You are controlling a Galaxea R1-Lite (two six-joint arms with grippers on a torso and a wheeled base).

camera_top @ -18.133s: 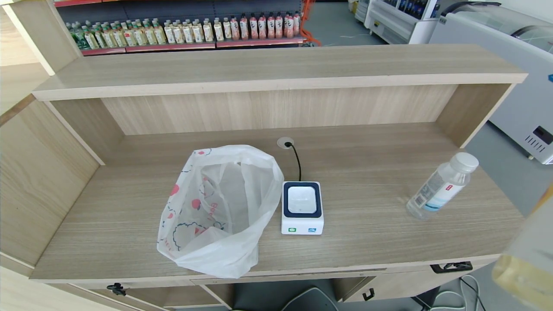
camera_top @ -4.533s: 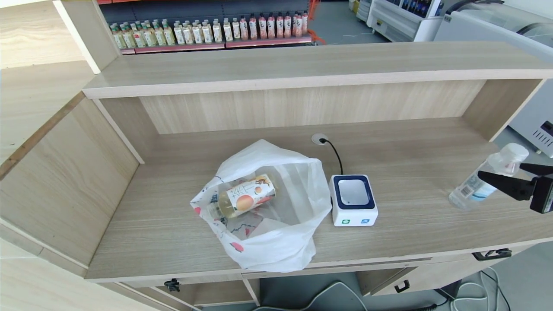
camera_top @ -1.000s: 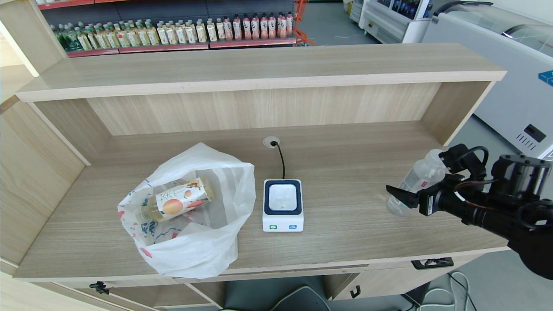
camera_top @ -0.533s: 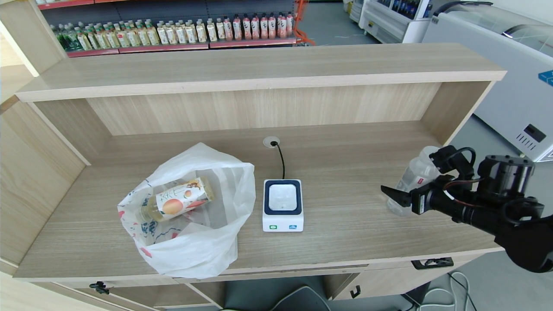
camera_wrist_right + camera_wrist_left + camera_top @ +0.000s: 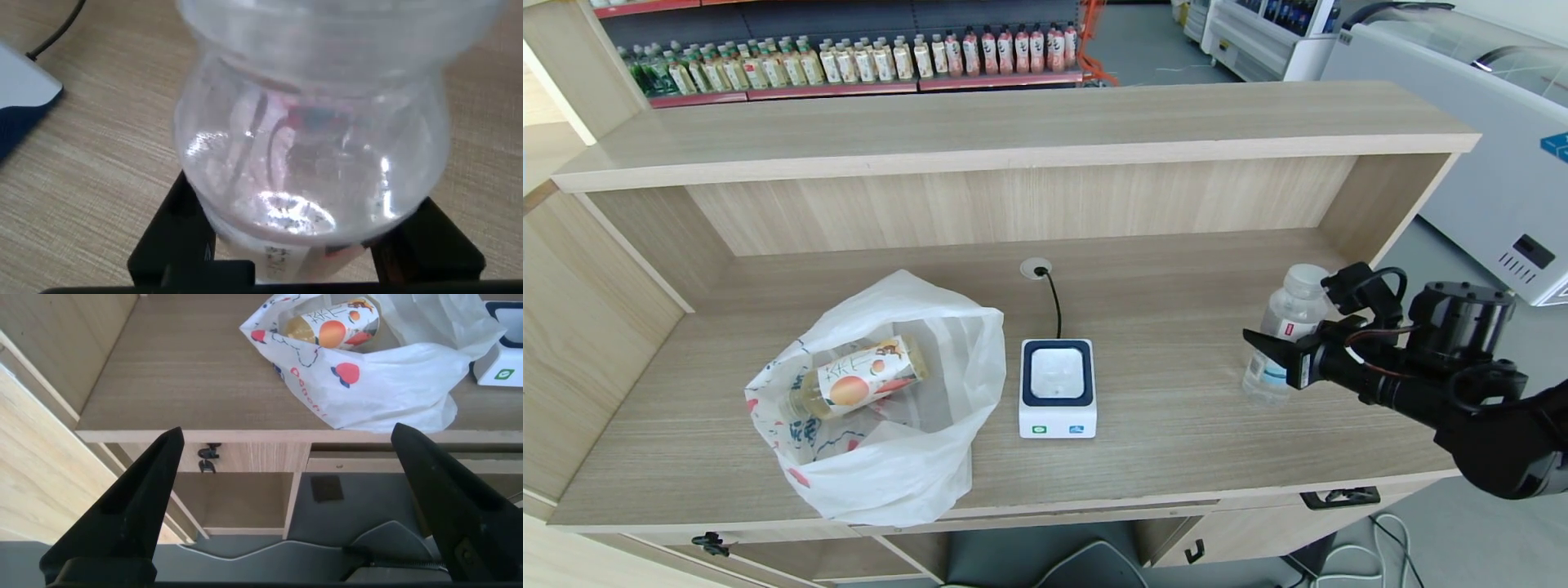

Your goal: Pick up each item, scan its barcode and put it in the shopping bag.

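A clear water bottle (image 5: pixel 1286 314) with a white cap stands nearly upright at the right end of the wooden counter (image 5: pixel 1176 310). My right gripper (image 5: pixel 1290 325) is shut on its middle. In the right wrist view the water bottle (image 5: pixel 310 147) sits between the black fingers (image 5: pixel 176 237). A white shopping bag (image 5: pixel 890 474) lies open at centre-left with a tea bottle (image 5: pixel 858 376) lying inside. The white scanner (image 5: pixel 1057 384) sits beside the bag. My left gripper (image 5: pixel 286 441) hangs open in front of and below the counter's front edge, facing the shopping bag (image 5: pixel 384 367).
A black cable (image 5: pixel 1052 302) runs from the scanner to a grommet at the back. A raised wooden ledge (image 5: pixel 1013 131) and side walls enclose the counter. The scanner's corner (image 5: pixel 20 90) lies near the held bottle. Bare counter lies between scanner and bottle.
Over the last second the water bottle has gone from leaning to nearly upright in my right gripper, shifting slightly toward the scanner. Since the oldest frame the tea bottle has landed in the bag.
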